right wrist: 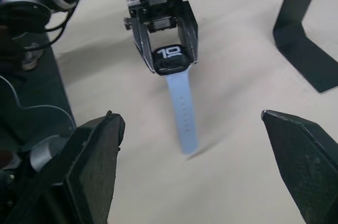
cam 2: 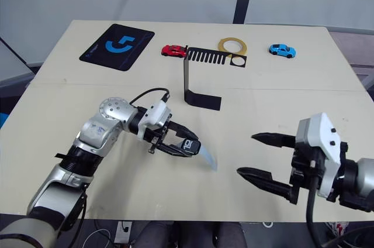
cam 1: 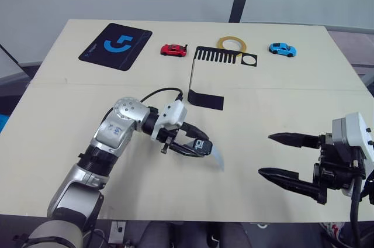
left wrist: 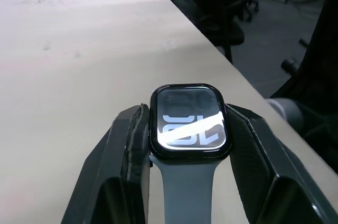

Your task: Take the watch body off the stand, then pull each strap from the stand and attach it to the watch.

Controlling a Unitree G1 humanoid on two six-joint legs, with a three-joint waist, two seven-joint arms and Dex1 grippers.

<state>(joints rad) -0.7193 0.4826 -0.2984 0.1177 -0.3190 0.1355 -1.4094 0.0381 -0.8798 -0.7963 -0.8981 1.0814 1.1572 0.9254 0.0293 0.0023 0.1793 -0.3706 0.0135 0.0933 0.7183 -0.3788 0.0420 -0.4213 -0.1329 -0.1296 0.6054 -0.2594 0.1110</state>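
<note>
- The table [cam 1: 304,84] carries everything; use the stand [cam 1: 205,78] as your landmark, upright toward the far middle, its slotted top plate beside a ring of tape [cam 1: 232,43] and between a red toy car [cam 1: 173,50] and a blue toy car [cam 1: 282,50].
- No strap is visible on the stand from the head views.
- Your left gripper [cam 2: 184,143] sits nearer you than the stand's foot and a little to its left, jaws closed narrowly on the sides of the watch [left wrist: 189,123], screen facing the wrist camera.
- One pale strap [right wrist: 182,113] already hangs from the watch on the side away from the left gripper, its tip touching or nearly touching the tabletop.
- Your right gripper [cam 1: 295,157] waits well to the right of the stand and nearer you, jaws spread wide and empty.
- The body is off and both straps are on, one at each end of the watch.
- Keep the left grip steady and level.
</note>
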